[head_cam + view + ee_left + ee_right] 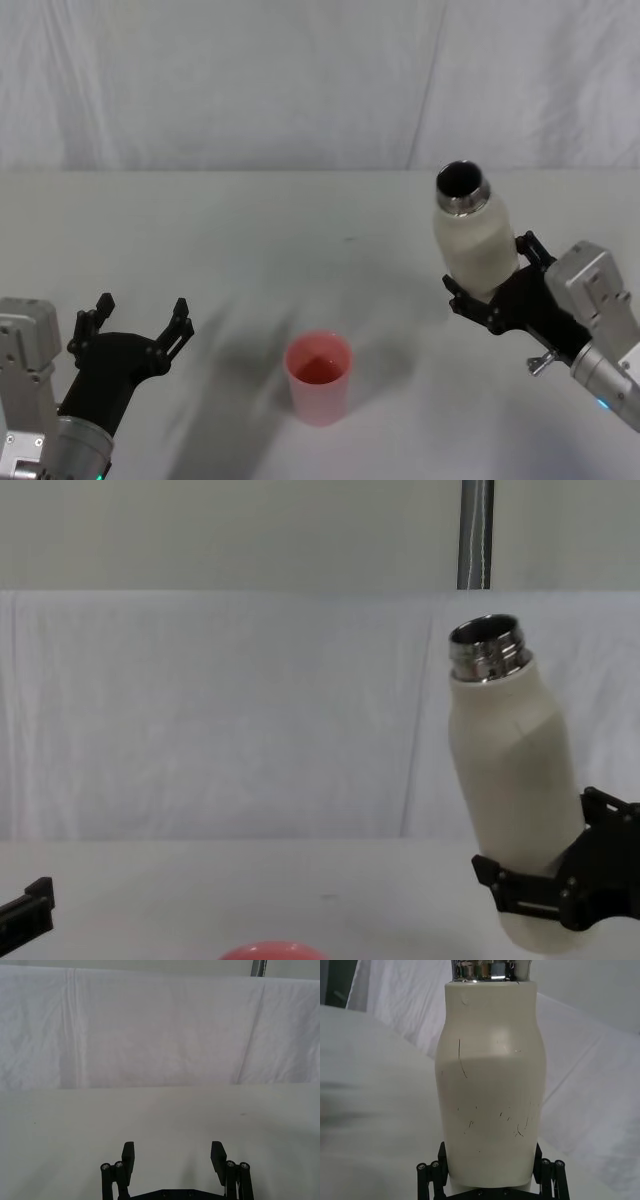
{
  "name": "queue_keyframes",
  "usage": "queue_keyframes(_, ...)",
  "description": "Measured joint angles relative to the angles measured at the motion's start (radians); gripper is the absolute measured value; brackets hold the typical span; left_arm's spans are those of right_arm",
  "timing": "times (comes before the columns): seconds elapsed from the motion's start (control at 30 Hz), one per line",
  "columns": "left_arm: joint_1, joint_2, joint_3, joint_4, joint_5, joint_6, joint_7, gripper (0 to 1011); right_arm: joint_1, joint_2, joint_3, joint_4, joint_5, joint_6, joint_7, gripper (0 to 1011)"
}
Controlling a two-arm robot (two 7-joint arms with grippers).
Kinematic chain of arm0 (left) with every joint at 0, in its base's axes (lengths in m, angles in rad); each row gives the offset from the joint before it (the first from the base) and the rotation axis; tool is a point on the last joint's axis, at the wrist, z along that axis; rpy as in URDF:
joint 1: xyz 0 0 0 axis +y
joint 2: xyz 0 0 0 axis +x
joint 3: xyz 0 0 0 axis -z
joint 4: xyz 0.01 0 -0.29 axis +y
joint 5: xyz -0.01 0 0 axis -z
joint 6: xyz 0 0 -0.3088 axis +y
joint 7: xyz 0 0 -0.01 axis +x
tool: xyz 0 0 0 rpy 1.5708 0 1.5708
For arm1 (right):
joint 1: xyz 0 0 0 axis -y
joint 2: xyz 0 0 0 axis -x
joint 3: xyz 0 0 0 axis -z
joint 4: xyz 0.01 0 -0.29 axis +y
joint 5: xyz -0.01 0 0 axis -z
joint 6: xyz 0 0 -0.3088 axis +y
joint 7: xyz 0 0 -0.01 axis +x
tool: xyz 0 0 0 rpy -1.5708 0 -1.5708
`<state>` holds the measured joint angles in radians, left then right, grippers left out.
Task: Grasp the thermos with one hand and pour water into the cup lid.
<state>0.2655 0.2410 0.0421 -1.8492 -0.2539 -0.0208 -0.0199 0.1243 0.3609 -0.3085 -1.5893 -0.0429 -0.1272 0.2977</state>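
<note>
From my head, I am seeing my right hand (487,292) gripping the thermos (473,237) low on its body, lifted over the right of the desk (250,230). The pink cup lid (318,377) is standing near me in the middle. My left hand (140,322) is waiting on the left, jaws wide open, holding nothing.

From my chest, the thermos (510,790) is leaning left, its open silver neck (487,650) pointing up.

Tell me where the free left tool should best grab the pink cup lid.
Probably across the cup lid's side wall, coming in level from the robot's left. It stands upright with its mouth open, and the open left tool already sits on that side.
</note>
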Motion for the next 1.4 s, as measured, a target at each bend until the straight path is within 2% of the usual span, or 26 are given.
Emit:
queue_keyframes(0.2,0.000,0.000,0.000,0.000,0.000,0.000,0.000,1001,0.003,0.006,-0.023,0.003,-0.082,-0.029,-0.029,958)
queue_keyframes(0.5,0.000,0.000,0.000,0.000,0.000,0.000,0.000,1001,0.017,0.008,-0.060,0.029,-0.247,-0.085,-0.096,958)
queue_keyframes(0.7,0.000,0.000,0.000,0.000,0.000,0.000,0.000,1001,0.027,0.005,-0.072,0.046,-0.311,-0.110,-0.124,958)
queue_keyframes(0.93,0.000,0.000,0.000,0.000,0.000,0.000,0.000,1001,0.041,0.007,-0.079,0.060,-0.356,-0.128,-0.139,958)
queue_keyframes(1.4,0.000,0.000,0.000,0.000,0.000,0.000,0.000,1001,0.086,0.041,-0.117,0.085,-0.488,-0.155,-0.175,958)
